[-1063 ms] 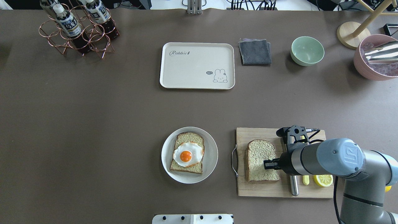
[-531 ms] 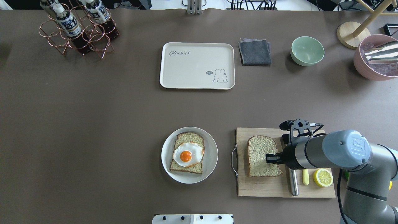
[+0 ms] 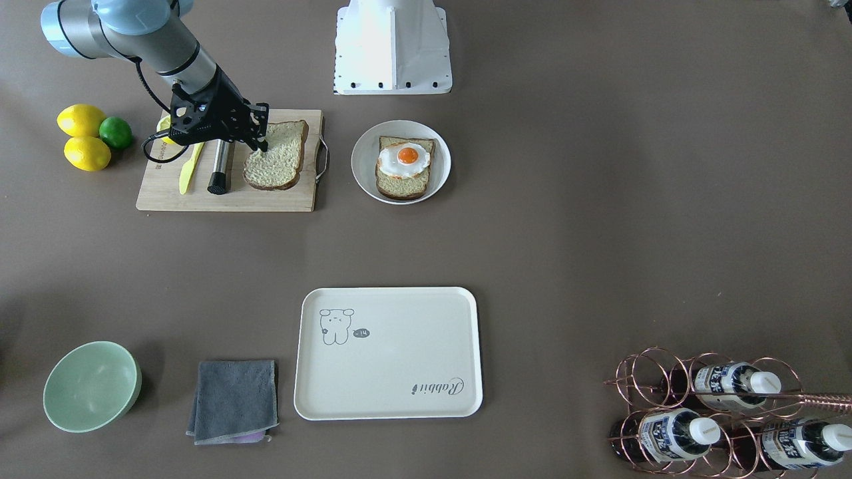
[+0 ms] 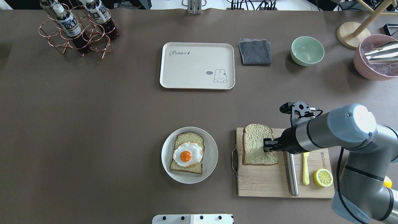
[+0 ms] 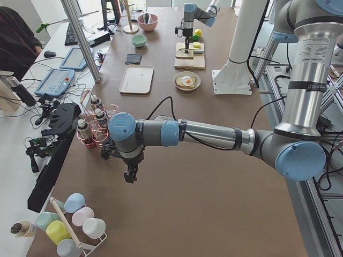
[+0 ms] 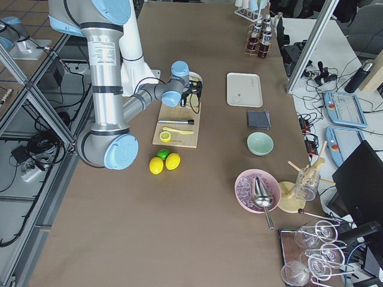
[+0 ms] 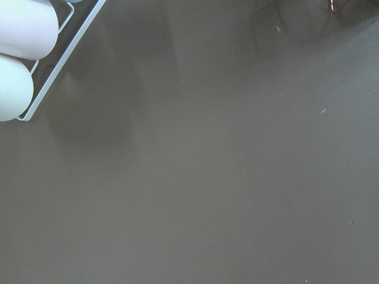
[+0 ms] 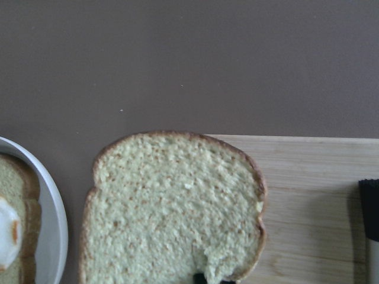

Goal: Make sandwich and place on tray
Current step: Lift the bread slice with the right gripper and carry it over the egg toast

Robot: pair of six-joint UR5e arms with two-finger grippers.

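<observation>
One slice of bread (image 4: 256,144) is pinched at its right edge by my right gripper (image 4: 268,145) and hangs over the far left part of the wooden cutting board (image 4: 267,183). In the right wrist view the slice (image 8: 172,207) fills the lower middle, with a dark fingertip at its bottom edge. The other slice (image 4: 186,166) lies on the round white plate (image 4: 211,149) with the fried egg (image 4: 186,154) on top. The cream tray (image 4: 186,67) lies at the far middle. My left gripper (image 5: 128,176) hangs over bare table far to the left; I cannot tell its state.
On the board lie a metal rod (image 4: 292,180), a yellow knife (image 4: 306,174) and a lemon half (image 4: 323,177). A grey cloth (image 4: 255,51), green bowl (image 4: 307,50) and pink bowl (image 4: 376,59) stand at the far right. A bottle rack (image 4: 77,28) stands far left. Lemons and a lime (image 3: 86,136) lie beside the board.
My right gripper has moved toward the board's far edge and slightly left, carrying the bread slice with it. The yellow knife and lemon half are now uncovered.
</observation>
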